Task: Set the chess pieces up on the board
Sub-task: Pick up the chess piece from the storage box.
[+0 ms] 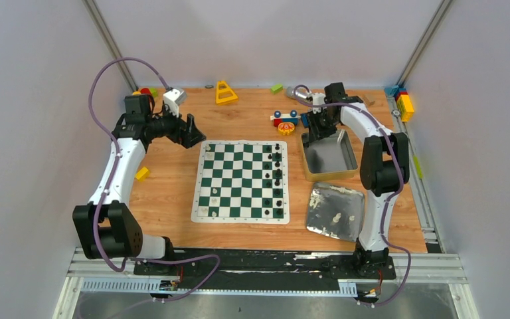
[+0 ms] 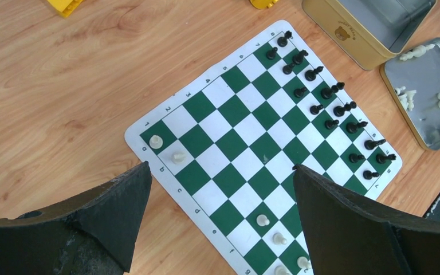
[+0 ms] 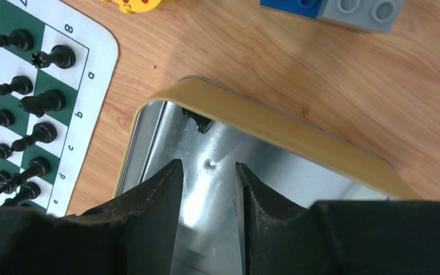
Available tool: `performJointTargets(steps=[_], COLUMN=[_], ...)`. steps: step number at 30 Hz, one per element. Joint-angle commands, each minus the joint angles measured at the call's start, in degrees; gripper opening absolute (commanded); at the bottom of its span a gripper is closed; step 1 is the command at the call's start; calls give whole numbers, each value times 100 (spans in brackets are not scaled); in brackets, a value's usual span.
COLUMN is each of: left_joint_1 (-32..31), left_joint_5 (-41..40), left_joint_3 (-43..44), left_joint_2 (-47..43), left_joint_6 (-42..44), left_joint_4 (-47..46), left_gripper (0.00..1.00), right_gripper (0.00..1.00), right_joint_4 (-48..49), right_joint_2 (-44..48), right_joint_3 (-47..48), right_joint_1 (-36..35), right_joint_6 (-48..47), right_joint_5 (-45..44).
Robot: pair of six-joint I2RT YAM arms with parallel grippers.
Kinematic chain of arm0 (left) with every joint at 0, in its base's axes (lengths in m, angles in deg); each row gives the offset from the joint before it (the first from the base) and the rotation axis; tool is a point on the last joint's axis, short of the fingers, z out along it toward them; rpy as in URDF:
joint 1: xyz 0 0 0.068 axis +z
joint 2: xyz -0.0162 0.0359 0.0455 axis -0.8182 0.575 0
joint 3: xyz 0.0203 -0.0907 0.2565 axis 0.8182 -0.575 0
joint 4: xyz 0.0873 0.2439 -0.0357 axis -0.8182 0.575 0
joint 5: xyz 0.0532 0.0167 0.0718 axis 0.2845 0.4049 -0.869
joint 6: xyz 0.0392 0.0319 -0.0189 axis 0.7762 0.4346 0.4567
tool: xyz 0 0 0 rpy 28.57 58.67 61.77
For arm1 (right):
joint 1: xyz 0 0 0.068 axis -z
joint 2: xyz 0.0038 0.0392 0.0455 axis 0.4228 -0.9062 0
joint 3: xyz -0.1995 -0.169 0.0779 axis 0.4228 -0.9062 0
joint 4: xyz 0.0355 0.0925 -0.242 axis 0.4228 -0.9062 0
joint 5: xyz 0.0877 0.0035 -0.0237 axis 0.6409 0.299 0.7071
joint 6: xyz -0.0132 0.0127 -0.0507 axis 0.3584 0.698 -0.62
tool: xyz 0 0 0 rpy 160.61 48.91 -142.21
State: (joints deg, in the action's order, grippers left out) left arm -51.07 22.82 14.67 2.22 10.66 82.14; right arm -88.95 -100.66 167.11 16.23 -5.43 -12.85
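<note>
From above, the board (image 1: 239,181) lies flat mid-table. Two containers sit to its right. One is a yellow tin (image 1: 329,158); the other is a silver lid (image 1: 335,211) with cream pieces (image 1: 335,217) strewn in it, too jumbled to count. The left gripper (image 1: 191,136) hangs at the board's far left corner, and the right gripper (image 1: 319,127) over the tin.

In the left wrist view the jaws gape wide, empty. Fifteen black pieces (image 2: 344,109) fill two rows along one edge, and six cream ones stand opposite.

In the right wrist view the fingers (image 3: 169,177) are slightly parted, gripping nothing, above the tin. A lone black piece (image 3: 197,120) lies in its corner.
</note>
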Motion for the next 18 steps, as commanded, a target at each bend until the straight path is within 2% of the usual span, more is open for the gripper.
performJointTargets(steps=[1,18], left_joint_1=[47,50], left_joint_5=[129,63], left_joint_3=[220,106], left_joint_2=[75,159], left_joint_6=[191,250], left_joint_4=[-185,-273], left_gripper=[100,100], right_gripper=[39,38], right_joint_4=[631,1594], right_joint_2=[-179,-296], right_joint_3=[-69,-851], right_joint_1=[-18,-24], right_joint_6=[73,-562], right_joint_5=[327,545])
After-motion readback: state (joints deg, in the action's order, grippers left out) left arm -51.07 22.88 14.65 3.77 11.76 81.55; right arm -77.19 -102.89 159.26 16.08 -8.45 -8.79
